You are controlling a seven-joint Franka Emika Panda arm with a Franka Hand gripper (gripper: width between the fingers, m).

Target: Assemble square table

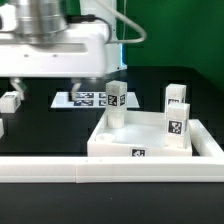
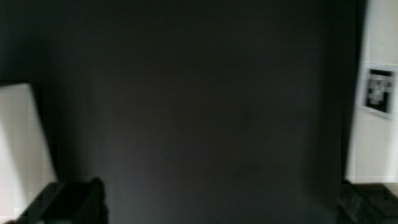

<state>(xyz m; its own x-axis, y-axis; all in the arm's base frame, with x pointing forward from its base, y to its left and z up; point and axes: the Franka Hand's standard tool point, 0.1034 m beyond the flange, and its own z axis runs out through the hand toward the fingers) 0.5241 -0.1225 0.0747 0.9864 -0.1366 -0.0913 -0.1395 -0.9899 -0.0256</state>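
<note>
The white square tabletop (image 1: 150, 138) lies at the exterior view's right. Three tagged white leg blocks stand upright on it: one at its far left corner (image 1: 117, 98), one at the far right (image 1: 177, 97), one at the near right (image 1: 177, 126). A loose leg block (image 1: 10, 100) lies at the exterior view's left. My gripper (image 1: 52, 90) hangs over the dark table between that block and the tabletop, open and empty. In the wrist view my gripper (image 2: 222, 205) shows dark fingers (image 2: 71, 200) wide apart over bare table, a white part (image 2: 15, 140) at one edge and a tagged piece (image 2: 381, 90) at the other.
The marker board (image 1: 85, 98) lies flat behind the gripper. A long white border rail (image 1: 110, 171) runs along the front of the table. A small white piece (image 1: 2, 127) shows at the exterior view's left edge.
</note>
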